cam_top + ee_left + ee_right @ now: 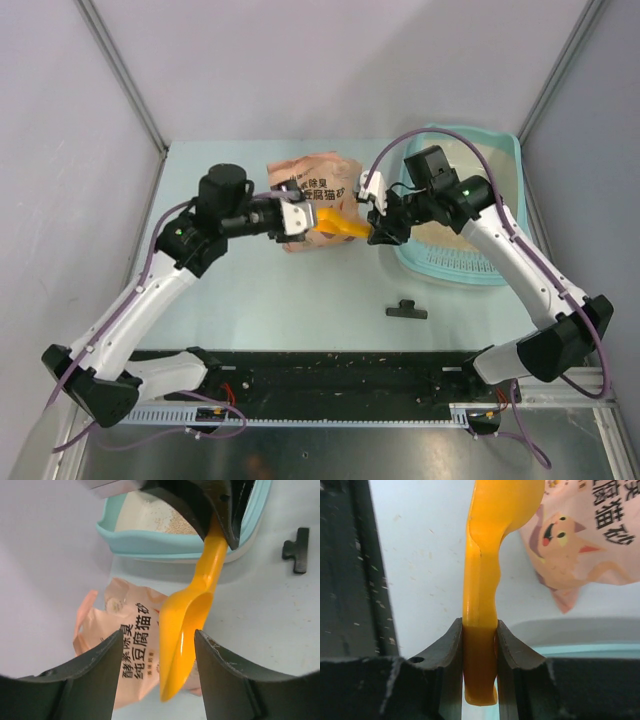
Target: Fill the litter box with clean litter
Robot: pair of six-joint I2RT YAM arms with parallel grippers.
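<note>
The light-teal litter box (508, 150) stands at the right; pale beige litter (445, 236) lies in it, also in the left wrist view (150, 517). My right gripper (378, 228) is shut on the handle of an orange scoop (335, 226), held left of the box over the table; the grip shows in the right wrist view (479, 625). My left gripper (300, 218) is open, its fingers on either side of the scoop bowl (186, 625) without touching it. The bowl shows no granules. The pink-orange bag (315, 180) lies behind the scoop.
A black clip (406, 310) lies on the table in front of the box, also in the left wrist view (295, 550). The box rim (150, 539) is close to the right of the scoop handle. Grey walls enclose the table on three sides.
</note>
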